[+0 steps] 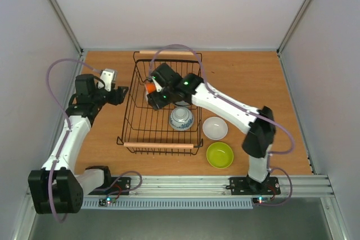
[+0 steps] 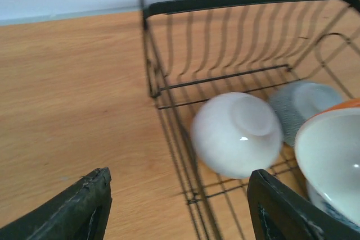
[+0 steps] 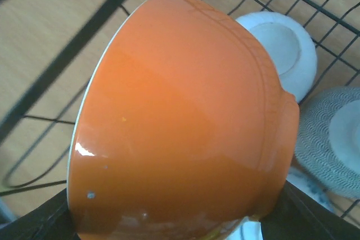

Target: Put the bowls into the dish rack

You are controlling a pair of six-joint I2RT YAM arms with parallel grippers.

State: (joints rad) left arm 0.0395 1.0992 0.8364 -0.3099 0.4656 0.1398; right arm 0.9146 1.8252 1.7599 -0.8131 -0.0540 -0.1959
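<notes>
My right gripper point(image 1: 153, 91), top view: clamped on the orange bowl point(image 1: 149, 87), over the dish rack point(image 1: 130, 117). 1 patterned bowl point(image 1: 181, 118) in the rack. 1 white bowl point(image 1: 215, 128) and 1 lime green bowl point(image 1: 220, 155) on the table point(image 1: 253, 77), just right of the rack. My left gripper point(image 1: 117, 93) is beside the rack's left wall.

Left wrist view: jaws wide apart, holding nothing. 1 upturned white bowl point(image 2: 236, 133) and 1 grey bowl point(image 2: 306, 102) in the rack.

Right wrist view: orange bowl tilted between my fingers.
</notes>
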